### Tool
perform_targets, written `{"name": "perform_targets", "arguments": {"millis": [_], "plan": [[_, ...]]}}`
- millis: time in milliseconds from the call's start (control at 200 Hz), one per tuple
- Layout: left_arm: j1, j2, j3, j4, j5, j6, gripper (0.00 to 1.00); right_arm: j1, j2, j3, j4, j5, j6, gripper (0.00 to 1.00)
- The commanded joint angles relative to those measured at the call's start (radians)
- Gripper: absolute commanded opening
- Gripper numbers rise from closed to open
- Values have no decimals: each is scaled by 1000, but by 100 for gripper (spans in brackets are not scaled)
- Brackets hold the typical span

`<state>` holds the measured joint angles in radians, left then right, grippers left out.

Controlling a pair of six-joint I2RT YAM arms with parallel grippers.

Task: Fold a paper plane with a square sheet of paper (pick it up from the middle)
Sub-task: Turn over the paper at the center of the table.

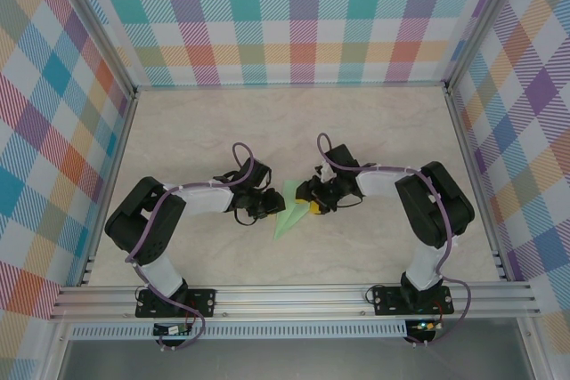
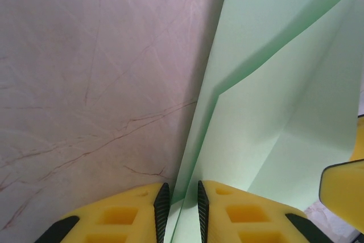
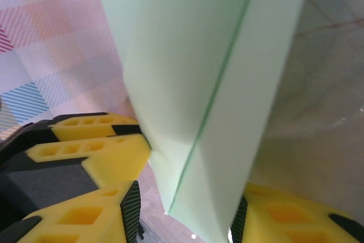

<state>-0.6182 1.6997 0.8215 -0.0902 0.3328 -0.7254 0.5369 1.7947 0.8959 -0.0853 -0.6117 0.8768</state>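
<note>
Left wrist: my left gripper (image 2: 182, 206) is clamped on an edge of the paper plane (image 2: 273, 118), mid-table. My right gripper (image 3: 185, 220) straddles it; I cannot tell if it grips. Dart shape formed; little folding apparently left.

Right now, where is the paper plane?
Top view: the paper plane is at the middle of the table, between the left hand and right hand.
</note>
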Motion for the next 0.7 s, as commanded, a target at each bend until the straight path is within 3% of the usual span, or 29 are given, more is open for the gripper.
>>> {"name": "perform_targets", "arguments": {"millis": [0,375,585,695], "plan": [[18,24,-28,-4,-48,-9,24,4,3,-13,80,-30,47,46],[18,3,-35,1,-41,-19,24,15,61,17,128,-5,56,44],[20,-5,-37,1,-40,-23,24,16,70,37,134,4,26,32],[20,-14,-41,5,-41,-29,24,17,76,46,141,0,15,32]]}}
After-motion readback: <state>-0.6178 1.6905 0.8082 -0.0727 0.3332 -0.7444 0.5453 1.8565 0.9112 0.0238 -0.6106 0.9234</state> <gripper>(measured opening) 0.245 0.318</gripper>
